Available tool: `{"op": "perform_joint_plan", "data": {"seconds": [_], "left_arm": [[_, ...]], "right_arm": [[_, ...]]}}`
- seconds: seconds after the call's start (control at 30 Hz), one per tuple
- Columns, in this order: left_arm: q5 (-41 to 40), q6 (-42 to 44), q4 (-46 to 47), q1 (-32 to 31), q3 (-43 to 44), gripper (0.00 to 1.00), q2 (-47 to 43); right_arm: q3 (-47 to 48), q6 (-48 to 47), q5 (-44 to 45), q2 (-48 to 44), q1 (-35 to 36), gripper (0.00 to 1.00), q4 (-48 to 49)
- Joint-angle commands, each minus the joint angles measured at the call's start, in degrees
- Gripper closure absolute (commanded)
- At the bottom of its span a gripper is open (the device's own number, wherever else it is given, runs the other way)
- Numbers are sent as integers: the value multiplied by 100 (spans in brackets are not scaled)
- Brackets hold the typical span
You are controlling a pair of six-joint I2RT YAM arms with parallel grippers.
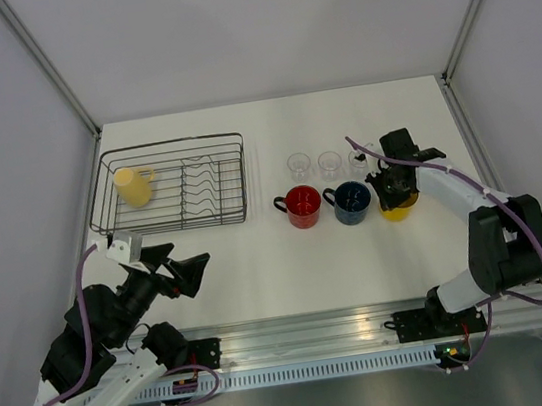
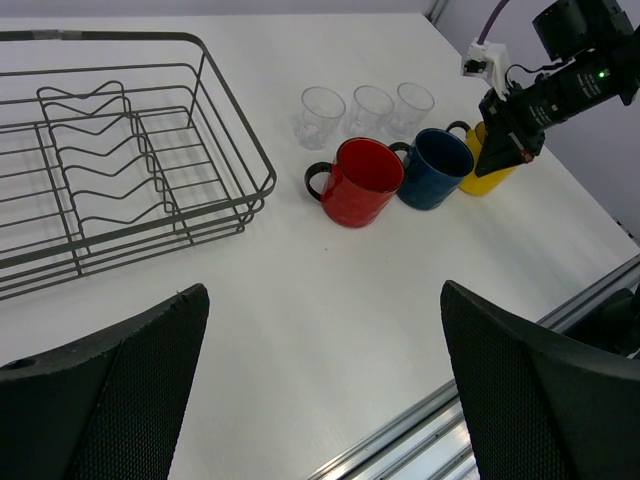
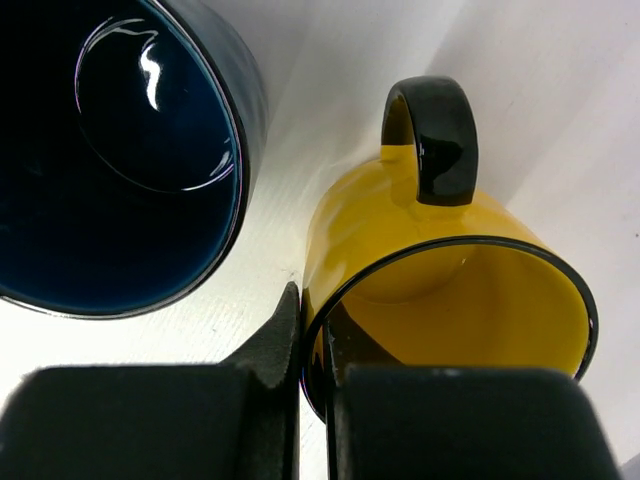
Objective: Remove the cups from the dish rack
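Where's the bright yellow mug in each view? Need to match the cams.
Top external: bright yellow mug at the right end of the mug row, partly under the right claw.
Left wrist: upper right, partly behind that claw.
Right wrist: fills the right half, rim clamped in the claw.
Shared landmark: the blue mug, right beside it in all three.

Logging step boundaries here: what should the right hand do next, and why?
Probably open the right hand and let go. It pinches the rim of the bright yellow mug, which seems to stand on the table beside the blue mug, in line with the red mug.
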Motion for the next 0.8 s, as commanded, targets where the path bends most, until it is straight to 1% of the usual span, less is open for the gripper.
{"op": "perform_joint_plan", "data": {"seconds": [0.0,0.17,0.37,0.5,0.63,0.73,0.77], "left_arm": [[-111,235,138,6,-23,0,-12],[-120,235,130,6,-23,0,-30],[-138,235,138,6,-24,0,-12],[-164,235,130,6,-32,0,-12],[-164,235,138,6,-32,0,31],[-173,235,147,6,-23,0,49],[-190,227,139,6,-23,0,67]], "right_arm": [[146,-144,-99,114,-18,100,328],[182,-171,-117,193,-18,99,372],[217,-153,-204,228,-18,94,425],[252,-127,-169,194,-18,94,469],[287,-91,-152,97,-18,80,338],[331,-48,-73,-96,-18,77,285],[375,-30,-29,-158,-18,73,267]]}}
